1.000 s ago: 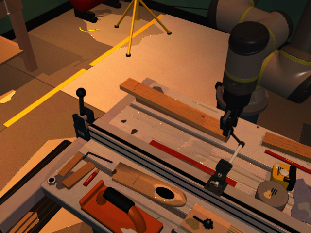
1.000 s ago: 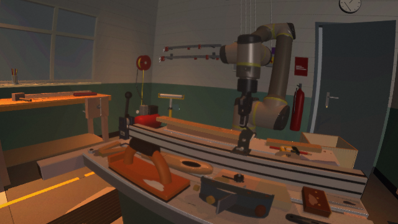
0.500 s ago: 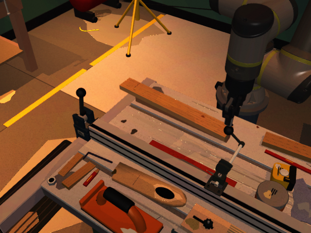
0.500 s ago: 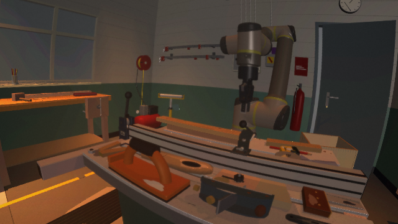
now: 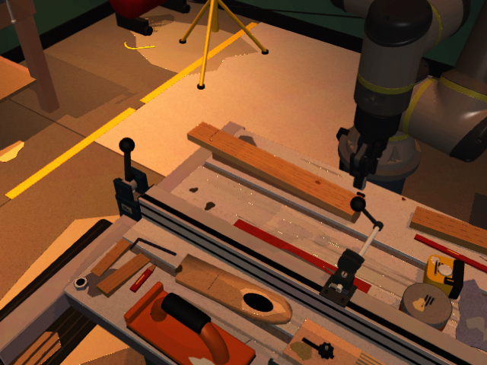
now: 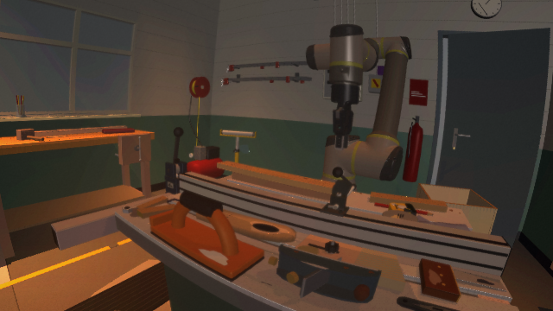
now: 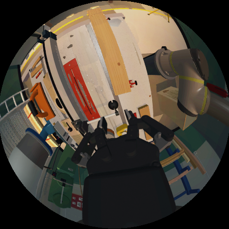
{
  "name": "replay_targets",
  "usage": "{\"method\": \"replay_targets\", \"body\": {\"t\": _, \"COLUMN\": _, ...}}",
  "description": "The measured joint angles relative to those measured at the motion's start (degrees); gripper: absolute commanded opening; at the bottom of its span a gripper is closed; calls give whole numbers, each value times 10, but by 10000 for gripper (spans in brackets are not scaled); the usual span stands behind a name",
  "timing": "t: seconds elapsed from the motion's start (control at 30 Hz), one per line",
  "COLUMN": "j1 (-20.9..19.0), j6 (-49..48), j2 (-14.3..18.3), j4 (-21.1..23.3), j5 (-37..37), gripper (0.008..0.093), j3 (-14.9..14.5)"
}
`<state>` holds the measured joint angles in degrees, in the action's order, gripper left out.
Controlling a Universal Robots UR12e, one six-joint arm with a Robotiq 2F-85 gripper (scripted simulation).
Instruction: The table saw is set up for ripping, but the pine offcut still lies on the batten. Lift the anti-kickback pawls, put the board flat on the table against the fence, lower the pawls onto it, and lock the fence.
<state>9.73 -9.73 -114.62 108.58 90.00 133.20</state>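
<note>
The black ball knob (image 5: 357, 203) (image 7: 112, 104) of the pawl lever sits just below my open, empty gripper (image 5: 360, 181) (image 6: 341, 142) (image 7: 115, 119), which hangs above it. The lever's white rod runs down to a black pawl bracket (image 5: 341, 281) (image 6: 339, 196) on the fence rail. The pine offcut (image 5: 273, 169) (image 6: 276, 177) (image 7: 110, 50) lies raised on the batten at the table's far side, its near end by the knob. The long grey fence (image 5: 251, 255) (image 6: 345, 220) crosses the table. Its lock lever (image 5: 128, 165) (image 6: 176, 151) with a black ball stands upright at the left end.
An orange push block (image 5: 189, 326) (image 6: 205, 233) and a wooden push shoe (image 5: 232, 288) lie on the near side of the fence. A red insert (image 5: 299, 251) (image 7: 79, 88) marks the blade slot. A second board (image 5: 448, 228), a yellow tape measure (image 5: 444, 273) and a round tin (image 5: 427, 304) lie to the right.
</note>
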Motion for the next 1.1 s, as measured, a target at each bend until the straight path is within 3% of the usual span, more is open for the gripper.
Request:
{"method": "replay_targets", "body": {"t": 0.53, "j1": 0, "j6": 0, "j2": 0, "j4": 0, "j5": 0, "gripper": 540, "j3": 0}}
{"method": "replay_targets", "body": {"t": 1.1, "j1": 0, "j6": 0, "j2": 0, "j4": 0, "j5": 0, "gripper": 880, "j3": 0}}
